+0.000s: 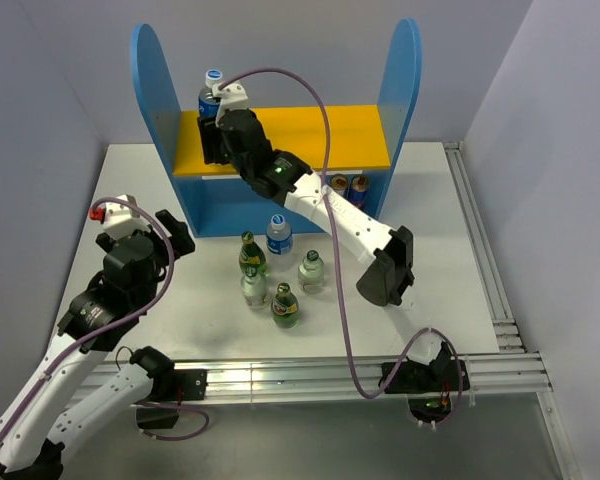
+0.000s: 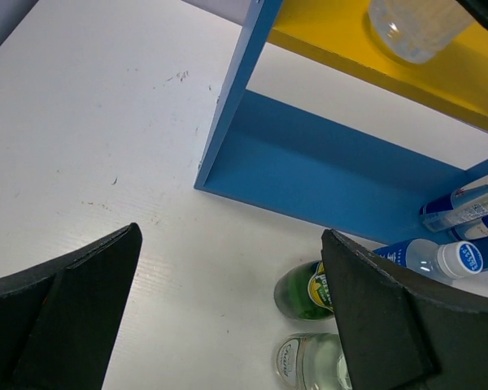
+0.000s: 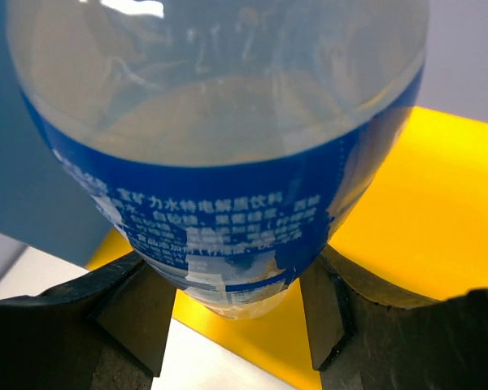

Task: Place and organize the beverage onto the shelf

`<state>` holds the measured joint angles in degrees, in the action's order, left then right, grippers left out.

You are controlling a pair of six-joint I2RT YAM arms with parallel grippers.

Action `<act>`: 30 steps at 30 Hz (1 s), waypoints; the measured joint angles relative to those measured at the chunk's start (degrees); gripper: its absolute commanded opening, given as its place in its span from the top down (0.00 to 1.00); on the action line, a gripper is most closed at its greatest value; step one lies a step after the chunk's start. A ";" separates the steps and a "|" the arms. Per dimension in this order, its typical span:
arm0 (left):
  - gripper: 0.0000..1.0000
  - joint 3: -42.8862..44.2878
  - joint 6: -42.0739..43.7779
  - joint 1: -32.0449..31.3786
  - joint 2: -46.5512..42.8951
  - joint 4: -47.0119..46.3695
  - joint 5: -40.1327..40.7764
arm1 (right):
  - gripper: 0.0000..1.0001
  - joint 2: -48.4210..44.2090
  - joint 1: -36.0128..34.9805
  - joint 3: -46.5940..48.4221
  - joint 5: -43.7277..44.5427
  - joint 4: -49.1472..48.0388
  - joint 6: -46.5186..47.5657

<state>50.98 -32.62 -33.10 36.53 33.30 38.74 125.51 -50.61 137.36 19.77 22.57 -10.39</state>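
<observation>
My left gripper (image 1: 170, 238) hangs spread and empty over the left side of the table (image 1: 430, 200). At the shelf (image 1: 152, 90), my right gripper (image 1: 218, 135) clamps a blue-labelled water bottle (image 1: 212, 92) upright at the left end of the yellow upper board (image 1: 320, 135); I cannot tell whether it touches the board. Five more bottles (image 1: 272, 272) stand grouped before the shelf. Two cans (image 1: 348, 184) sit in the lower bay, far right.

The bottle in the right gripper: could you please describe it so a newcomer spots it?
Find the blue shelf, then the left end of its yellow board. A clear blue-labelled bottle is there in the right gripper. It alone is at that board; other bottles sit lower.
</observation>
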 measured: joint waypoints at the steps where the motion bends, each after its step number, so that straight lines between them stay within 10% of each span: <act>1: 0.01 0.00 0.00 0.15 0.00 0.00 0.00 | 1.00 0.70 -0.33 0.37 -0.22 -1.27 0.13; 16: 0.01 -0.02 0.00 1.18 -0.09 0.00 -0.09 | 0.98 4.48 -5.42 -1.75 4.22 -15.76 11.45; 25: 0.01 -0.20 0.00 1.62 -0.33 -0.02 -0.50 | 0.17 5.53 -5.51 -2.91 8.13 -21.05 15.65; 30: 0.01 -0.20 0.00 1.79 -0.33 -0.02 -0.59 | 0.00 7.08 -5.25 -3.72 9.53 -21.22 17.18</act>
<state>50.78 -32.62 -31.31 36.21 33.28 38.15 132.60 -55.86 133.64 29.30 1.34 6.79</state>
